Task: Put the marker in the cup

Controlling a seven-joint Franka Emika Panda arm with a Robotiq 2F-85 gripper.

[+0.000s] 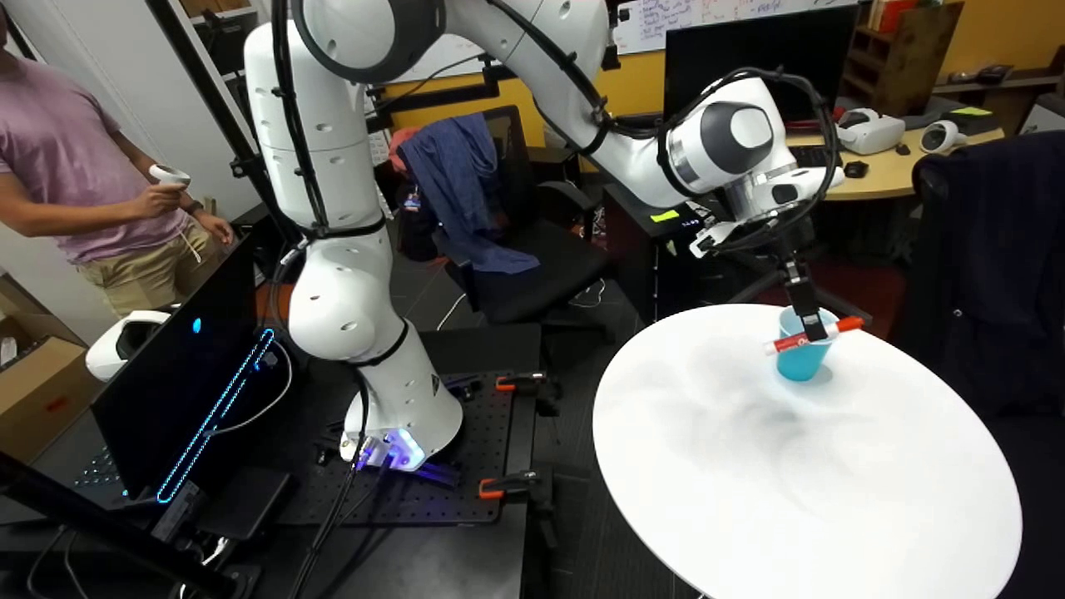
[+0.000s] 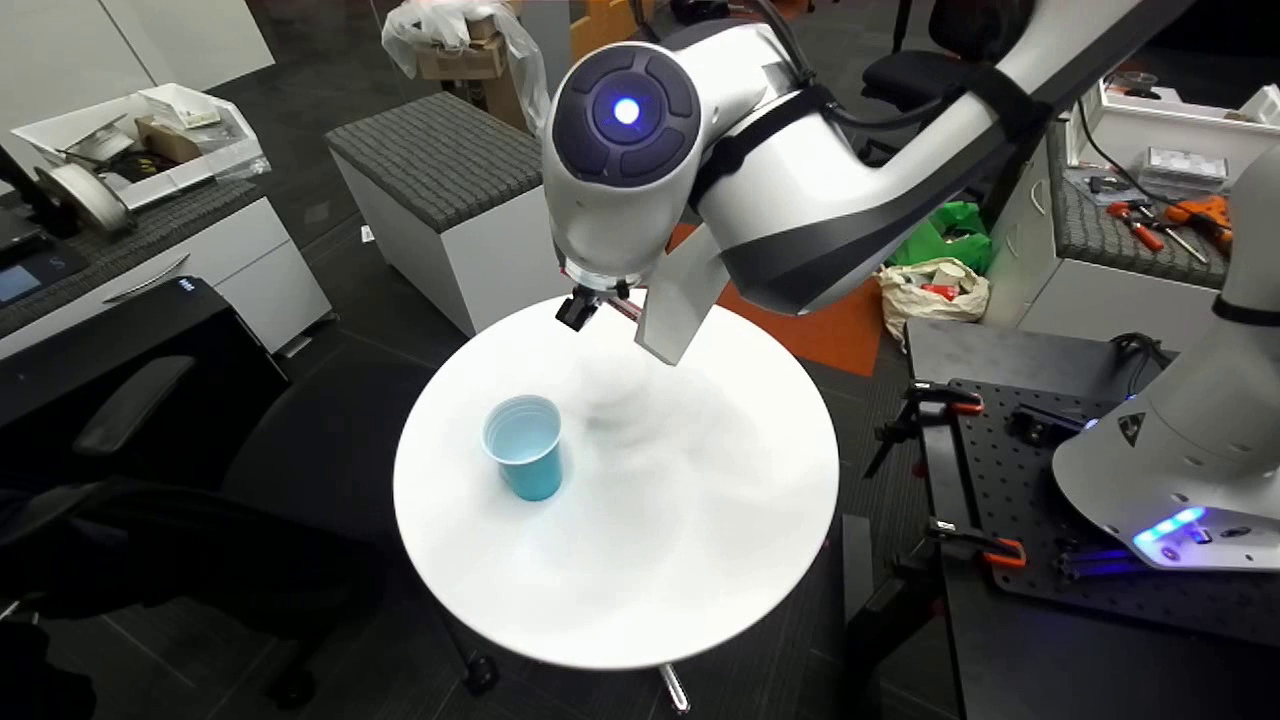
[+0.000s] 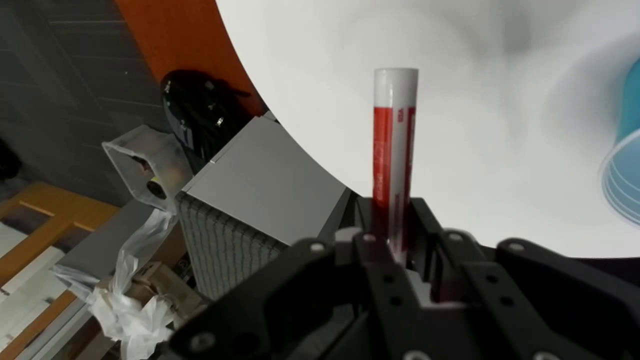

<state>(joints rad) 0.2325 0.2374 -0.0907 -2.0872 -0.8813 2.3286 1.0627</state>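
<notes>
The light-blue cup (image 1: 800, 363) stands upright on the round white table (image 2: 640, 600). The cup also shows in an exterior view (image 2: 530, 468) and, partly cut off, at the right edge of the wrist view (image 3: 625, 170). My gripper (image 1: 812, 328) is shut on the red and white marker (image 1: 790, 342), across its middle. The marker lies nearly level above the table, its orange-red end hidden in the wrist view, its white end pointing away from the jaws (image 3: 392, 217). In an exterior view my gripper (image 2: 578, 310) is apart from the cup, with the marker (image 2: 625, 308) mostly hidden.
A dark chair (image 2: 300, 450) stands close beside the table, near the cup's side. A grey cabinet with a striped cushion (image 2: 440, 160) stands beyond the table. The robot base stands on a black bench (image 1: 491, 549) with clamps. A person (image 1: 100, 183) stands at the far left.
</notes>
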